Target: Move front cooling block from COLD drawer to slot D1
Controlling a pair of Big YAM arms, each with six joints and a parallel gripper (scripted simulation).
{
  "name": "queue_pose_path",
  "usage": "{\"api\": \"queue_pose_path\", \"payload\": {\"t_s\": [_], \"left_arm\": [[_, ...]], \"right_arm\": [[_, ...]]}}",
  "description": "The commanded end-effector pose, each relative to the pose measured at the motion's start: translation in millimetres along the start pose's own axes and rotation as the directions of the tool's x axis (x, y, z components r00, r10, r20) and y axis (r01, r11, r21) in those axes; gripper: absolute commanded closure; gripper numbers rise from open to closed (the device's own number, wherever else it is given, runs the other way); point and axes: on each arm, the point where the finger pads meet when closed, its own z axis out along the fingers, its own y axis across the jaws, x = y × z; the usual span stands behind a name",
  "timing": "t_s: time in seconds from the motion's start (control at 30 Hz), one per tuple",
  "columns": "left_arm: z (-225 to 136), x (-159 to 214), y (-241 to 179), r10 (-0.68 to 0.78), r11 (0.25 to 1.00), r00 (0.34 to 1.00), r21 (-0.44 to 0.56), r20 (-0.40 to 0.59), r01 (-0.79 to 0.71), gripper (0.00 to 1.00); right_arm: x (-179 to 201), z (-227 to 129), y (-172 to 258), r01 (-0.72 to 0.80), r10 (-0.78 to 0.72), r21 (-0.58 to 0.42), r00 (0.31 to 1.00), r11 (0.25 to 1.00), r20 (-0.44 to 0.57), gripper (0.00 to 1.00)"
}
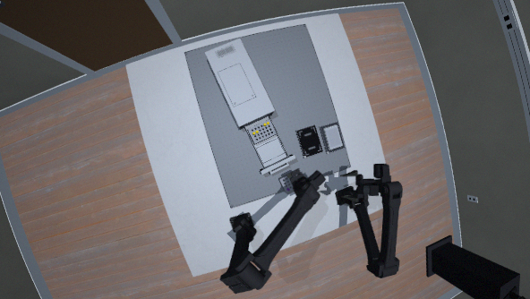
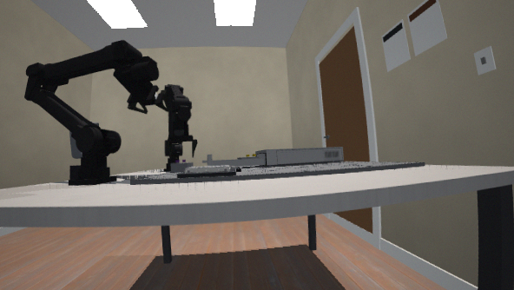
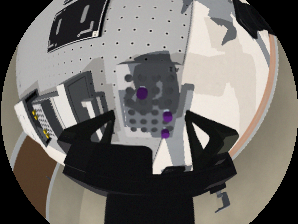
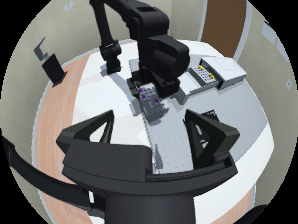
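Front cooling block (image 1: 285,183) (image 2: 180,167) (image 3: 149,121) (image 4: 152,104), its three purple-topped tubes being seen, is being shown outside the drawer (image 1: 270,152) (image 2: 230,161), near the handle (image 1: 278,165) and apart from D1 (image 1: 309,140) (image 3: 77,22). Nothing is being pinched: the left gripper (image 1: 299,175) (image 3: 150,113) is being held spread above it, the right gripper (image 1: 342,175) (image 4: 149,113) spread well apart. Whether the block is being fully supported underneath cannot be told.

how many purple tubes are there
3 purple-capped tubes, all in the grey rectangular block outside the drawer: two near one edge, one further in.
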Motion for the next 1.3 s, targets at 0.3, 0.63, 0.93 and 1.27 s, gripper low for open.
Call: {"api": "queue_pose_path", "payload": {"t_s": [0.3, 0.63, 0.93, 1.27], "left_arm": [[-109.6, -8.3, 1.9, -0.065, 0.997, 0.984, -0.027, 0.166, 0.071, 0.0], [-187.3, 28.1, -6.9, -0.141, 0.984, 0.89, -0.034, 0.434, 0.173, 0.0], [-240.6, 61.6, -14.9, -0.176, 0.973, 0.771, -0.012, 0.612, 0.232, 0.0], [-284.1, 82.3, -22.6, -0.147, 0.974, 0.653, -0.005, 0.743, 0.224, 0.0]], "right_arm": [[3.4, 15.3, -12.6, -0.119, 0.112, -0.056, 0.986, 0.991, -0.122, 0.0], [19.4, 49.2, -25.0, -0.158, 0.13, -0.06, 0.936, 0.986, -0.326, 0.0], [32.9, 78.9, -29.2, -0.176, 0.151, -0.019, 0.89, 0.984, -0.431, 0.0], [34.7, 111.1, -33.1, -0.163, 0.168, 0.053, 0.856, 0.985, -0.489, 0.0]]}}
